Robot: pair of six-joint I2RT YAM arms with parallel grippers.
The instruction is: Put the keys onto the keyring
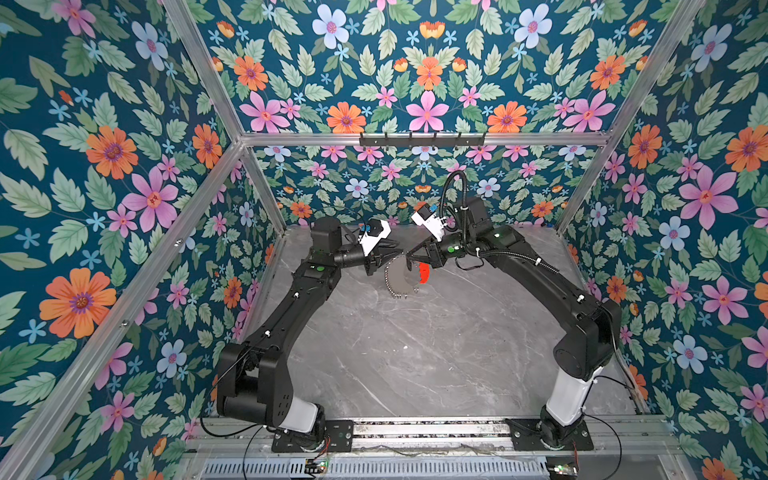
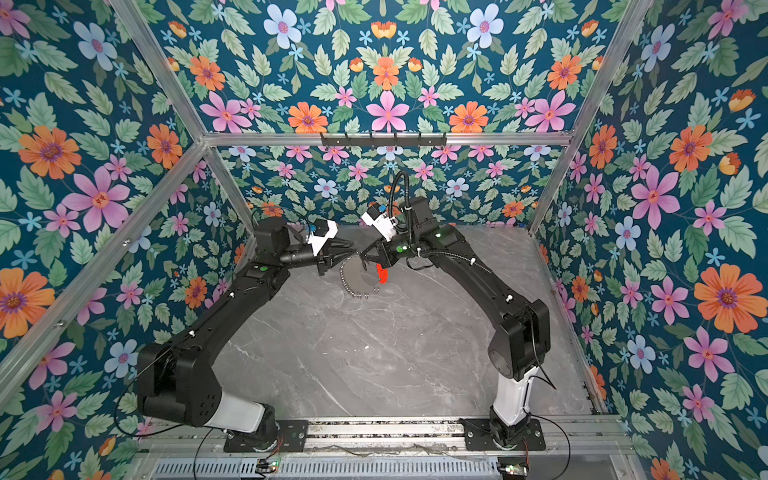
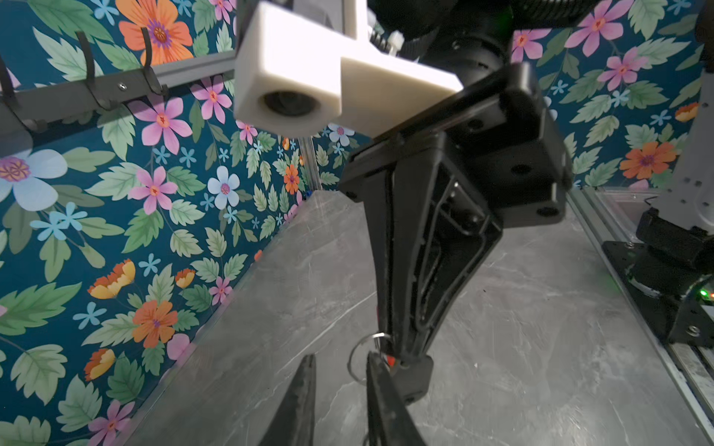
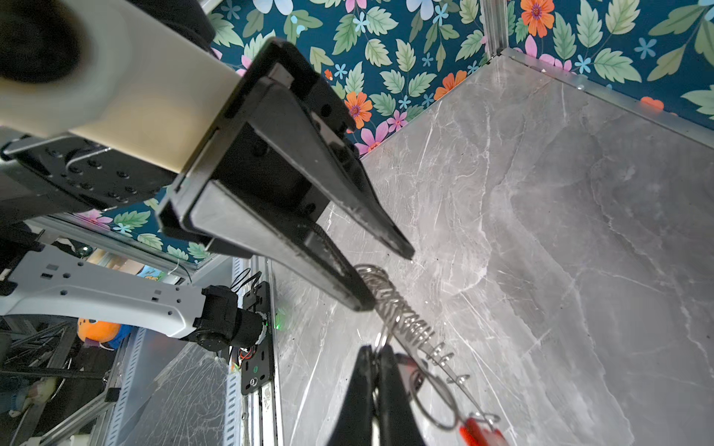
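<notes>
In both top views the two arms meet over the grey marble desk (image 1: 415, 353), a little above the middle of the frame. The right pincer (image 1: 409, 258) is pressed together and pinches the keyring (image 1: 399, 279) at its upper rim, close to the red curved piece (image 1: 423, 273). The grey disc hangs tilted below the tips, and its fringe of silver loops points toward the lower left.

The left pincer (image 1: 392, 249) sits just left of the right one, with its fingers spread and nothing between them. In the right wrist view its lower finger (image 4: 363, 303) touches the top loops of the keyring (image 4: 409, 322), which is seen edge-on and runs toward the lower right of the frame.

In the left wrist view a small black block, seemingly the key tag (image 3: 414, 376), shows just past the tips of the right pincer (image 3: 403, 353). A silver split ring (image 3: 351, 359) lies beside it, partly behind a finger of the left pincer (image 3: 340, 357). I cannot tell whether the tag is pinched too or already hangs on the keyring.
</notes>
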